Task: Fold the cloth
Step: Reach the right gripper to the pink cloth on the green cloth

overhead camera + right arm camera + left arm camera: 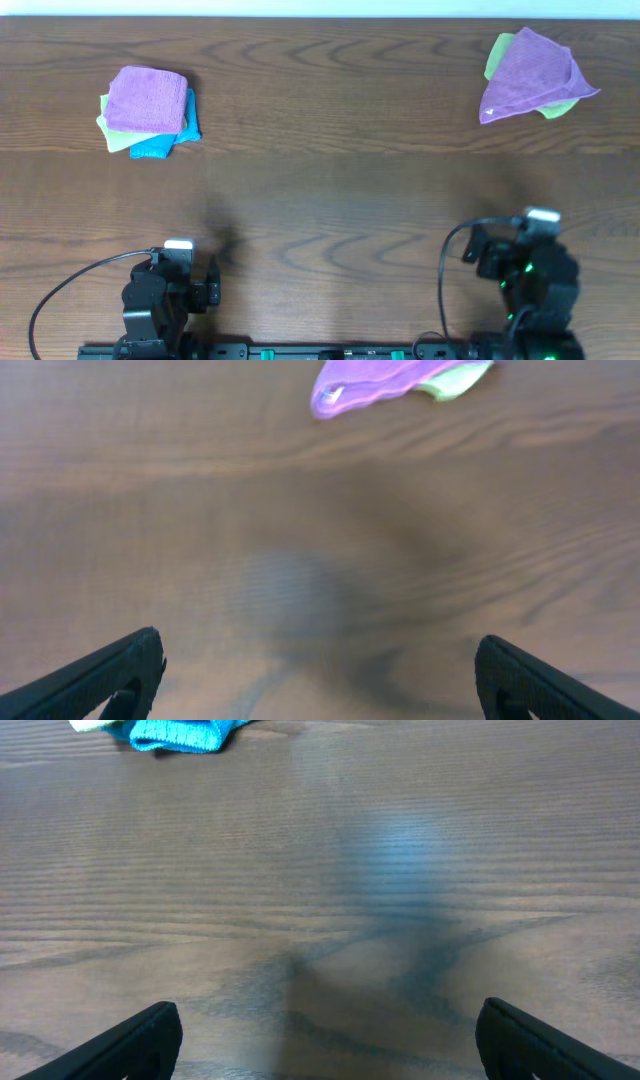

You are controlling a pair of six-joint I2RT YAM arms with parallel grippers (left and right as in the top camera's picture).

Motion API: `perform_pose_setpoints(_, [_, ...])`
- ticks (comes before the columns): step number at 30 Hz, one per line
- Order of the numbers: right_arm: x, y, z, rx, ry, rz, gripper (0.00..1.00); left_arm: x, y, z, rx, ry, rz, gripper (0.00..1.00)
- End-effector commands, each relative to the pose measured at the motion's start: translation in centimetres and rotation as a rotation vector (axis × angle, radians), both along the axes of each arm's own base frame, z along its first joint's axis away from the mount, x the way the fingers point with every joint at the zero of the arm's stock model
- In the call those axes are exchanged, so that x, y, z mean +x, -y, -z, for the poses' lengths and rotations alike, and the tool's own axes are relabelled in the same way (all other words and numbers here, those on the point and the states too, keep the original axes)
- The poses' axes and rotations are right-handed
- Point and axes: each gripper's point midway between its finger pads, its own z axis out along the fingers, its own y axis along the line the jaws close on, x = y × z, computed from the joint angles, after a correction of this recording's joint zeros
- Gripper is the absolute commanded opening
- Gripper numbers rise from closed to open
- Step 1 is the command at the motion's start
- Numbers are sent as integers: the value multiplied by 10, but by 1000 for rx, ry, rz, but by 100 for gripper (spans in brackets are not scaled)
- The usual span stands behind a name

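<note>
Wooden table point(320, 190): dark, grained.
Purple cloth point(535, 73): far right corner, draped over green cloth point(558, 108); probably soft, light, floppy.
Left gripper point(330, 1045), right gripper point(320, 675): spread wide, empty, near edge.
White tag point(487, 116): likely good pinch corner.

Far right of table point(320, 190): the cloth point(530, 75), lying on a second cloth point(562, 106). Far left: stack of folded cloths point(148, 110). Near edge: left arm point(155, 300) and right arm point(535, 285), well apart, each before one pile.
</note>
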Motion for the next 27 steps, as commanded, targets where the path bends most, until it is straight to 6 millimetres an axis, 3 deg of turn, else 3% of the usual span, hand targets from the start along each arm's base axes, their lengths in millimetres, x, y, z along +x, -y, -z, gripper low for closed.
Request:
perform_pose_setpoints(1, [14,17,-37,23,16,95,99,-9,-5,23,23,-77,-14,95])
perform_pose_setpoints(6, [51,38,-70,44,-33,154,99,-9,-5,24,23,-77,-14,95])
perform_pose_setpoints(11, [94,59,-82,69,-112,190,99,-9,-5,24,23,-77,-14,95])
perform_pose_setpoints(19, [152,100,-60,142,-265,240,99,-9,-5,23,23,-76,-14,95])
perform_pose_setpoints(27, [204,129,-19,197,-344,217,99,-9,-5,23,23,-76,-14,95])
